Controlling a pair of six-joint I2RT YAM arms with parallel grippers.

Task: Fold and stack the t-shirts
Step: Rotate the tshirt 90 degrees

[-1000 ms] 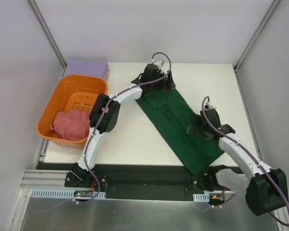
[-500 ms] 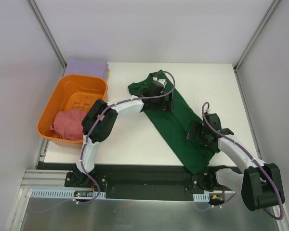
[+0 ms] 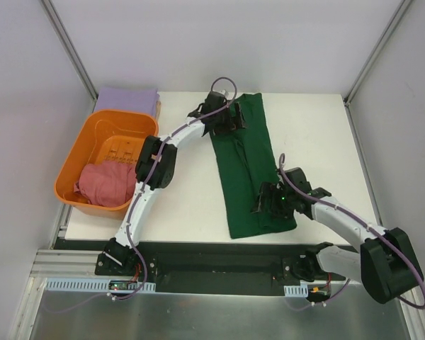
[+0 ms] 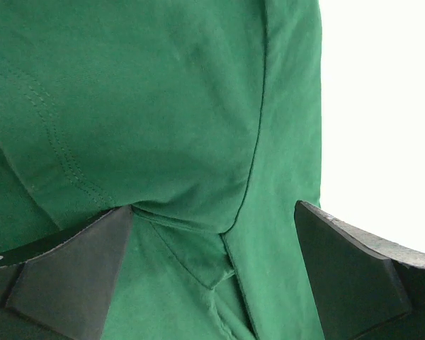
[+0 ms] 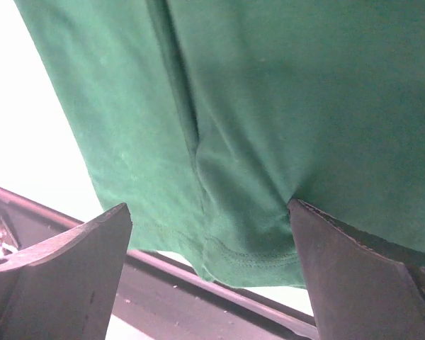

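Shirt [image 3: 244, 170] turned — left pincer [image 4: 214, 209], right pincer [image 5: 209, 205] atop

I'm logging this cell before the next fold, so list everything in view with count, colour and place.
green t-shirt: one, dark green, lying as a long strip from the far edge to the near edge of the table
pinkish-red t-shirt: one, dusty pinkish-red, bunched in the near end of the basket
lavender t-shirt: one, pale lavender, folded flat at the far left corner, behind the basket
basket: one, orange, at the table's left edge
table: one, white, under everything
left hand: one, black, open, over the strip's far end
right hand: one, black, open, over the strip's near end
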